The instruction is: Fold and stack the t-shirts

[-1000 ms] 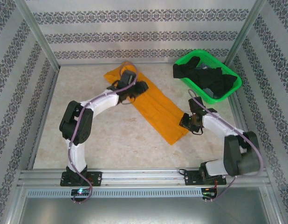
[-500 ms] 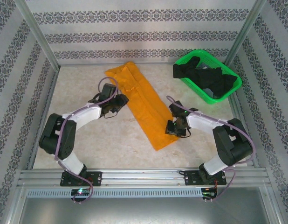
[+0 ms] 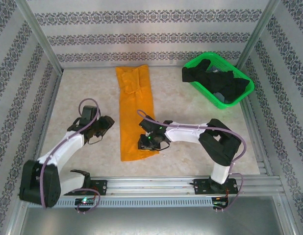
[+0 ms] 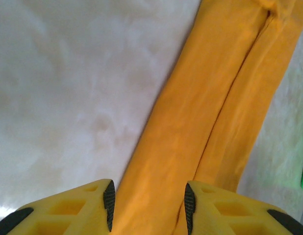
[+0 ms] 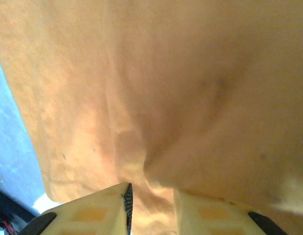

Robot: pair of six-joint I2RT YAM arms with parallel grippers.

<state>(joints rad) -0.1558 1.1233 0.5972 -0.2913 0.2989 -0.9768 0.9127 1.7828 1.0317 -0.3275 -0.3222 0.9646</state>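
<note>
The mustard-orange t-shirt lies folded into a long narrow strip that runs from the back of the table toward the front. My right gripper sits on the strip's near right edge. In the right wrist view it is part open over the orange cloth. My left gripper is low over bare table just left of the strip, apart from it. In the left wrist view its jaws stand open and empty, with the orange strip lying beyond them. Black t-shirts are heaped in the basket.
The green mesh basket stands at the back right by the corner post. Patterned walls close in the back and both sides. Bare table lies left of the strip and between the strip and the basket.
The right gripper dragged the shirt's near end leftward, so the strip swung from a diagonal to straight front-to-back. The left arm drew back toward the near left, off the shirt.
</note>
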